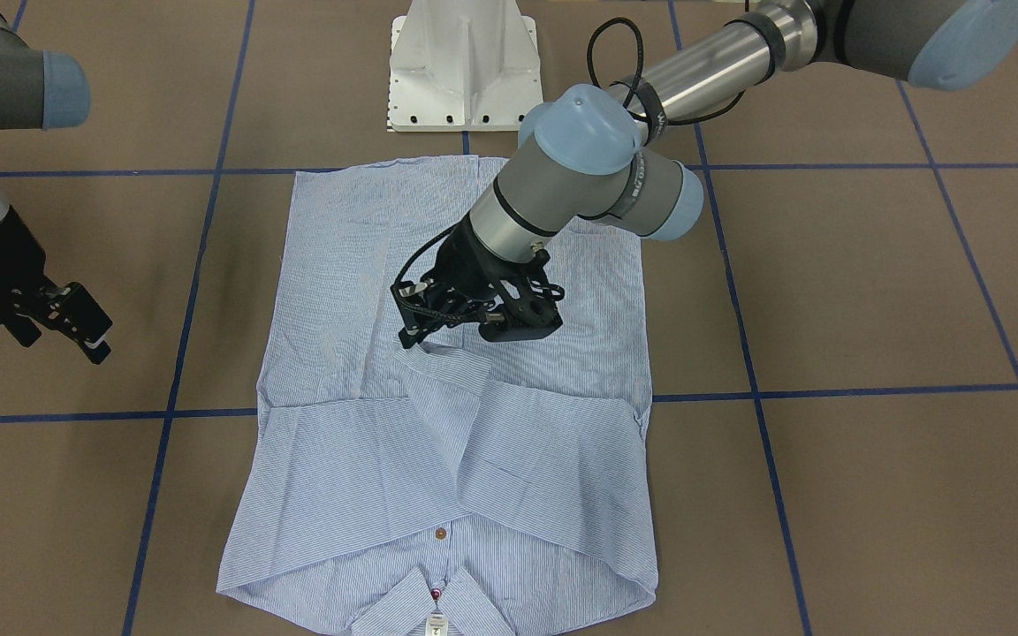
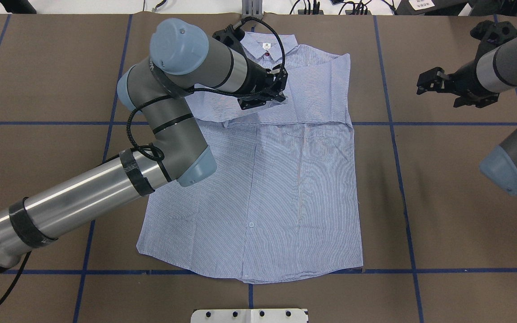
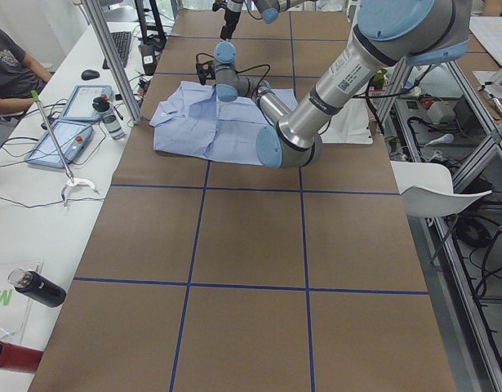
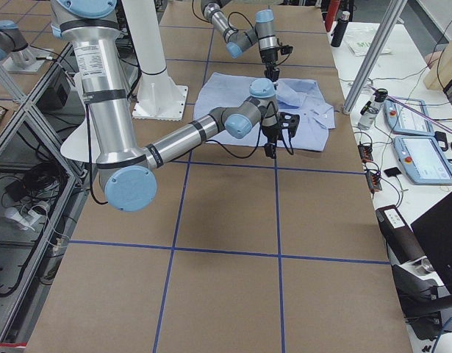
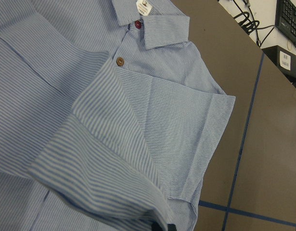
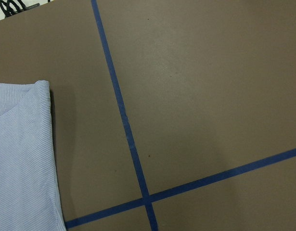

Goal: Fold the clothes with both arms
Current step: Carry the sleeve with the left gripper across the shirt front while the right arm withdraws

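Note:
The light blue striped shirt [image 1: 341,247] lies flat, front up, in the middle of the table, also in the overhead view [image 2: 285,193]. Its collar with the white label [image 5: 144,6] is at the far end from the robot. Both sleeves are folded across the chest. My left gripper [image 1: 416,337] is over the chest [image 2: 258,102], shut on the cuff [image 5: 114,183] of the upper sleeve, which hangs slightly lifted. My right gripper [image 1: 63,336] is open and empty above bare table, well off the shirt's side [image 2: 438,92]. The right wrist view shows only the shirt's edge [image 6: 18,159].
The white pedestal base [image 1: 463,71] stands at the robot's side of the table. Blue tape lines [image 6: 123,120] grid the brown table top. A side bench holds tablets and bottles [image 3: 71,139], with a seated person [image 3: 10,57] beside it.

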Available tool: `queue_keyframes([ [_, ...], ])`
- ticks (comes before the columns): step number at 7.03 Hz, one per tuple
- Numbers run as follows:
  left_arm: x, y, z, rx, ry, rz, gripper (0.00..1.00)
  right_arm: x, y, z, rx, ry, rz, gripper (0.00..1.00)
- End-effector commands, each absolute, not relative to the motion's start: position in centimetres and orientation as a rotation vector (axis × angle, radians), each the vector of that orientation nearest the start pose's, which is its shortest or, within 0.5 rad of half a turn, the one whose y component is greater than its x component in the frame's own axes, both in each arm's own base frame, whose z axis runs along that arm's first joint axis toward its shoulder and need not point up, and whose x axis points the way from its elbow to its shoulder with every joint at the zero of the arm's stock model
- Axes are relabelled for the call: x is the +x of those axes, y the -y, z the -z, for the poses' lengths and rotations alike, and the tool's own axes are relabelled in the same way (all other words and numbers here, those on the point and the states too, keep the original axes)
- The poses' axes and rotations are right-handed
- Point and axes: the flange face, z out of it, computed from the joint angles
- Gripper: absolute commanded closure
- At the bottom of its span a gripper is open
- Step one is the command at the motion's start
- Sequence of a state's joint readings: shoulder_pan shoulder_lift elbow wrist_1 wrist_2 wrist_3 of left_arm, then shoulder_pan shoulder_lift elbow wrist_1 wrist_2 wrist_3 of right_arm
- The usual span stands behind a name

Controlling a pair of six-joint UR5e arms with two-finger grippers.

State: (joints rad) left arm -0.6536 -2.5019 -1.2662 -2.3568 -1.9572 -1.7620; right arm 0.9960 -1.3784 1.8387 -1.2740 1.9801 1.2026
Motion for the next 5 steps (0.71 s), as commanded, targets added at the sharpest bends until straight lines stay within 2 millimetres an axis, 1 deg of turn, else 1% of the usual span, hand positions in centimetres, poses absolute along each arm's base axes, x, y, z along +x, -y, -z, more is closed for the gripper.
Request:
queue_keyframes([
  [1, 56.9, 52.3, -9.6, 0.007, -1.445, 0.433, 1.00, -22.7, 52.7, -40.8, 0.168, 0.824, -0.444, 0.00],
  [2, 57.2, 52.1, -9.5, 0.016, -1.444, 0.440, 1.00, -22.6, 52.7, -40.7, 0.169, 0.825, -0.443, 0.00],
  [3, 57.6, 51.8, -9.5, 0.017, -1.444, 0.437, 0.94, -22.5, 52.7, -40.7, 0.171, 0.825, -0.445, 0.00],
  [4, 58.5, 50.8, -9.3, 0.025, -1.446, 0.438, 0.88, -22.2, 52.8, -40.6, 0.173, 0.826, -0.450, 0.00],
  [5, 59.6, 49.8, -8.6, 0.035, -1.453, 0.437, 0.70, -21.8, 52.9, -40.7, 0.175, 0.825, -0.458, 0.00],
])
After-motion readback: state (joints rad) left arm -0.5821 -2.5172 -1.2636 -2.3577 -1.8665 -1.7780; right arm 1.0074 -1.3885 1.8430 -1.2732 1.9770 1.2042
